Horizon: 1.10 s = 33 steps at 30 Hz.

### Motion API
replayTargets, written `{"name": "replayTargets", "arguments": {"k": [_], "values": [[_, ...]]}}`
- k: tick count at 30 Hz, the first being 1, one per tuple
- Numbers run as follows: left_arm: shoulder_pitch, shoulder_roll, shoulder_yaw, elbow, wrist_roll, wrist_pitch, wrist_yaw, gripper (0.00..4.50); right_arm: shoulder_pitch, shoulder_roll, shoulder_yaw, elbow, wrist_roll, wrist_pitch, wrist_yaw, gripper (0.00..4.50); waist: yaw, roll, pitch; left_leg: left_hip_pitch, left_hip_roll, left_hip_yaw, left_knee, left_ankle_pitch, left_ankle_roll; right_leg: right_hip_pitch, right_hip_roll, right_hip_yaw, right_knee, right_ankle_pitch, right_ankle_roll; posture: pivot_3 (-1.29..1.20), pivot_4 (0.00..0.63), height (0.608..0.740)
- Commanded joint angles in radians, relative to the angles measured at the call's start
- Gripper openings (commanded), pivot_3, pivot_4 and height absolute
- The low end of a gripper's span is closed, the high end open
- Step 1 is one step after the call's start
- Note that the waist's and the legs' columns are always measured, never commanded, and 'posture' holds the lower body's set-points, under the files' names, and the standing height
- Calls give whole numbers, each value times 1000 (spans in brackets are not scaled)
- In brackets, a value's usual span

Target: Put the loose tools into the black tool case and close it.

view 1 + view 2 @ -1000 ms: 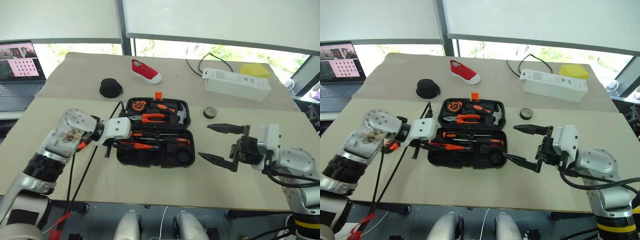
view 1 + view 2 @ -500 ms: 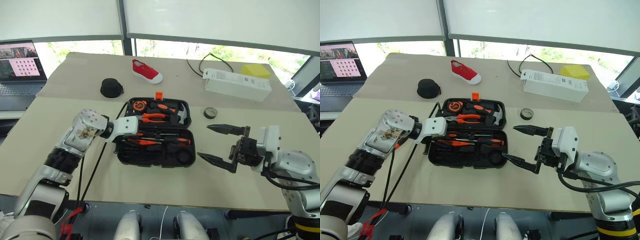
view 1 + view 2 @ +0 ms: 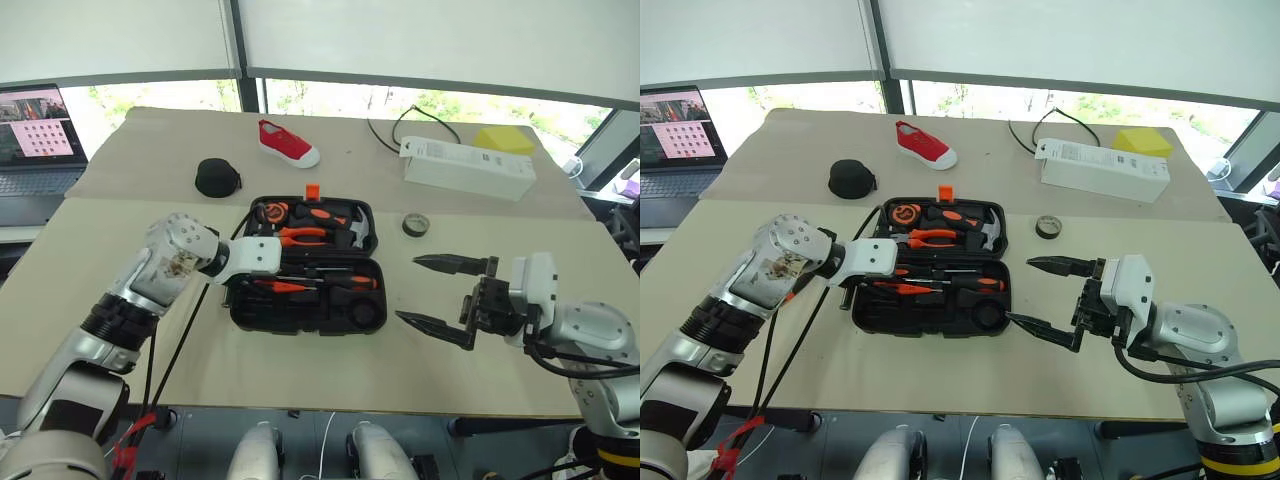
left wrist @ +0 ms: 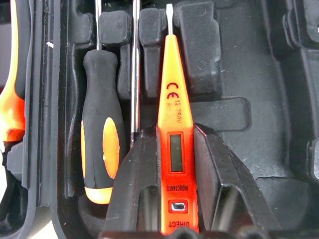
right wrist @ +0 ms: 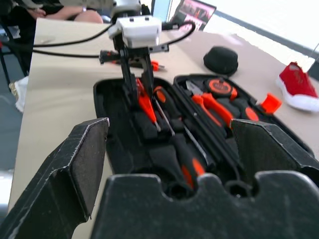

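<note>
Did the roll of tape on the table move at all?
No. The small tape ring lies just right of the open black tool case, as before; only the camera shifted.

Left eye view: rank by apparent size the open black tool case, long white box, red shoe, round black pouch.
1. open black tool case
2. long white box
3. red shoe
4. round black pouch, close to the shoe; the shoe lies farther off, so true order is unsure.

tester screwdriver (image 4: 175, 144) butt beyond frame edge
</note>
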Motion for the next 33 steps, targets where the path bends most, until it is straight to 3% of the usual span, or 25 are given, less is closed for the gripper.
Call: {"name": "replayTargets", "arguments": {"k": [1, 9, 11, 12, 15, 16, 23, 27, 30, 33], "values": [[55, 11, -55, 43, 40, 29, -13, 485, -17, -24, -6, -25, 23, 24, 12, 4500, 0, 0, 0, 1, 0, 0, 0, 0, 0, 1, 1, 0, 0, 0, 0, 0, 150, 740], [51, -41, -12, 70, -18, 30, 9, 485, -42, -23, 4, -20, 24, 46, 27, 4500, 2, 3, -2, 11, 2, 0, -1, 0, 0, 10, 2, 1, -1, -1, -1, 0, 150, 740], [56, -52, 20, 66, -52, 22, 6, 1481, -44, -20, 4, -19, 25, 46, 30, 4500, 4, 3, -2, 11, 2, 1, -1, 0, 0, 11, 2, 1, -1, -1, -1, 0, 150, 740], [59, -61, 60, 59, -95, 2, -1, 1615, -45, -18, 4, -18, 29, 46, 32, 4500, 4, 3, -2, 11, 2, 0, -1, 0, 0, 11, 2, 1, -1, -1, -1, 0, 150, 740], [63, -62, 144, 46, -172, -62, -5, 2885, -42, -15, -2, -16, 37, 45, 38, 4500, 4, 2, -1, 7, 2, 0, 0, 0, 0, 7, 2, 1, -1, 0, -1, 0, 150, 740], [64, -56, 154, 41, -186, -74, -15, 3077, -40, -15, -4, -14, 39, 45, 40, 4500, 5, 2, -1, 4, 2, -1, 0, 0, 0, 4, 3, 1, 0, 0, -1, 0, 150, 740], [68, 13, 226, -6, -232, -128, -25, 3077, -49, -33, -12, 1, 54, 52, 60, 4500, 7, 2, -1, -5, 2, -2, 5, 0, 0, -1, 2, 0, 1, 1, -1, 0, 150, 740], [76, 14, 242, 69, -221, -228, 2, 3077, -61, -23, 1, 7, 49, 49, 56, 4500, 8, 2, -1, -4, 2, -2, 5, 0, 0, -1, 2, 0, 1, 1, -1, 0, 150, 740], [61, -25, 256, 169, -227, -293, 39, 2410, -67, -9, 11, 10, 45, 43, 49, 4500, 8, 2, -1, -4, 2, -2, 6, 0, 0, -1, 2, 0, 1, 1, -1, 0, 150, 740], [39, -77, 258, 267, -223, -324, 79, 1251, -67, 3, 16, 11, 39, 35, 43, 4500, 9, 2, -1, -5, 2, -2, 6, 0, 0, -1, 2, 0, 1, 1, -1, 0, 150, 740]]}}
